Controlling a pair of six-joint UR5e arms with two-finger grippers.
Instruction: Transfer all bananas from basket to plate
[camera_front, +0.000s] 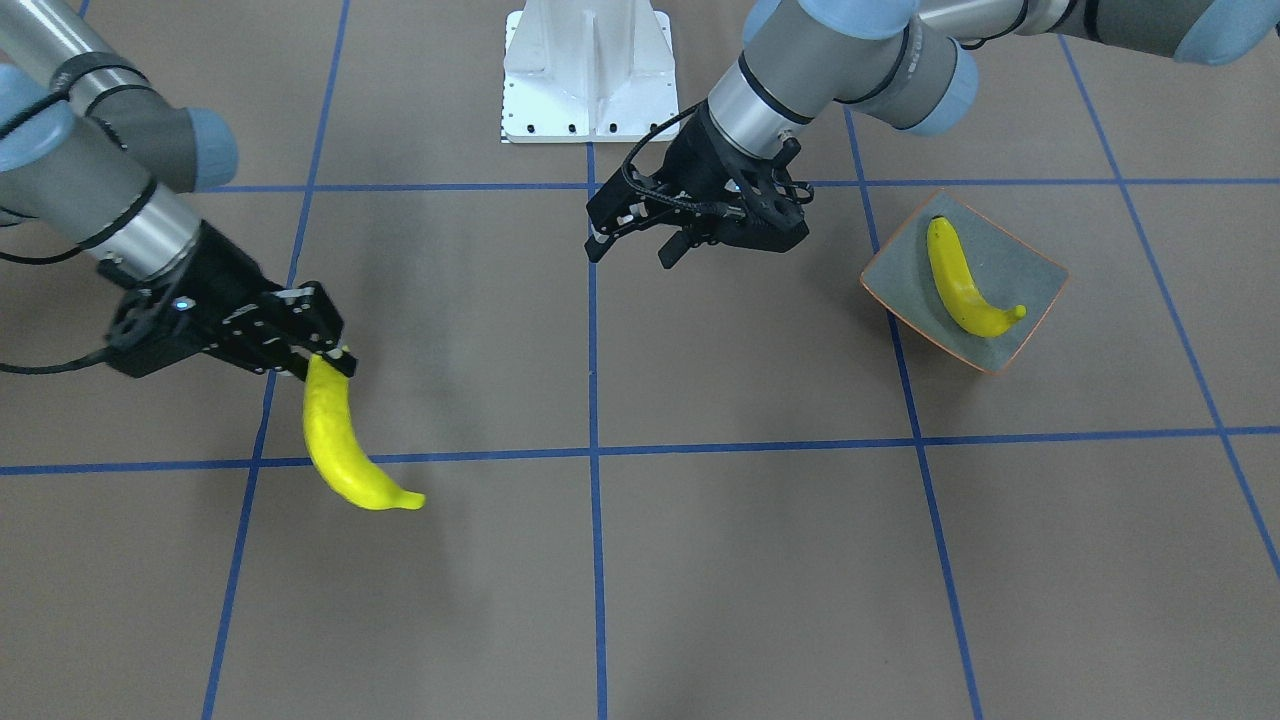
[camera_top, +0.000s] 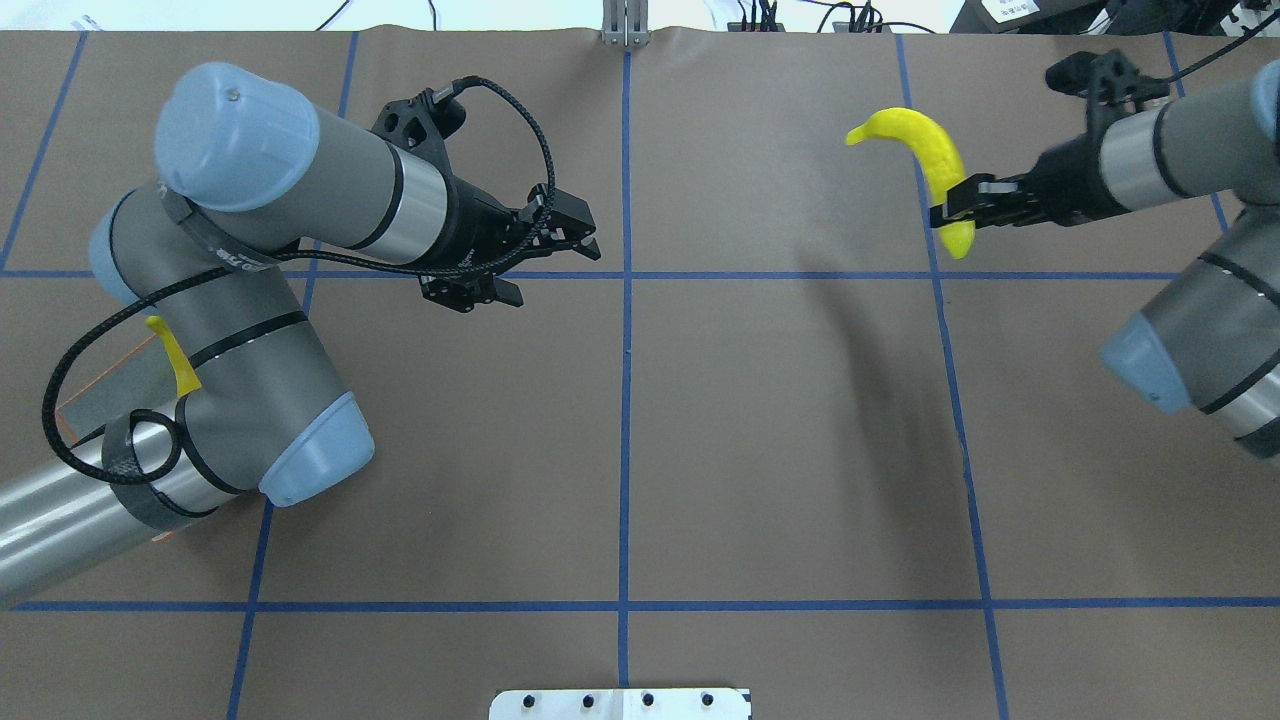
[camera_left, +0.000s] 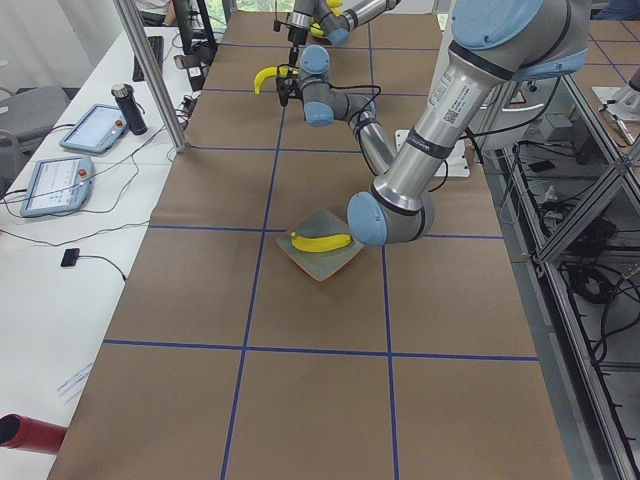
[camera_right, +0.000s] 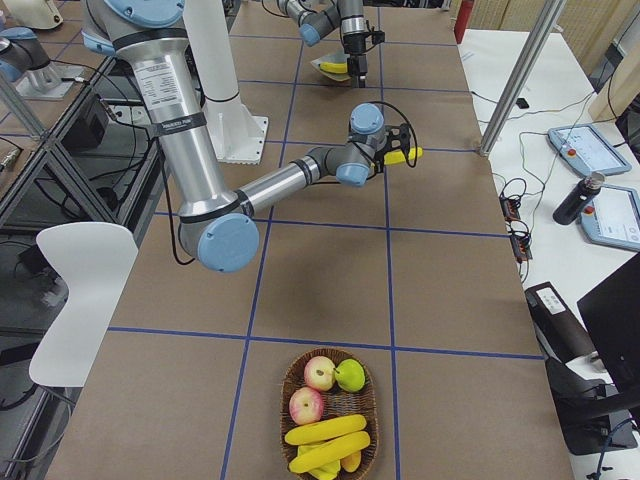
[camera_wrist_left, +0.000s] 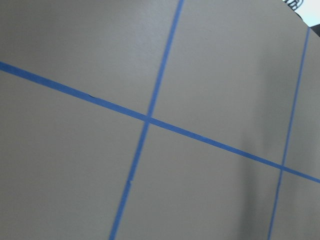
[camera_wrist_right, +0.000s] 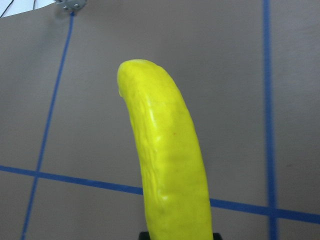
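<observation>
Where the table (camera_front: 760, 560) ends on the robot's right, the basket (camera_right: 375, 420) sits nearest in the right-side view. It holds two bananas (camera_right: 325, 431) side by side at its near end, with two red apples (camera_right: 319, 373) and a green fruit (camera_right: 349, 375) behind them.

Farther along, the right gripper (camera_front: 330, 358) pinches a third banana (camera_front: 340, 445) close to its blunt end, with its fingers pressed against both sides. The fruit hangs clear of the table, its pointed tip aimed away from the robot and its shadow well apart on the brown surface. The right wrist camera shows that banana rising from between the fingers over blue tape lines (camera_wrist_right: 267, 125).

Beyond it, near the table's middle line, the left gripper (camera_front: 632, 252) hovers above the table with its fingers spread and nothing between them. Its wrist camera sees brown surface, tape and a bit of a white fixture in the top right corner.

Farthest, toward the robot's left, the plate (camera_front: 1015, 265) lies flat on the table, well apart from the basket. A fourth banana (camera_front: 960, 280) rests across its middle.
</observation>
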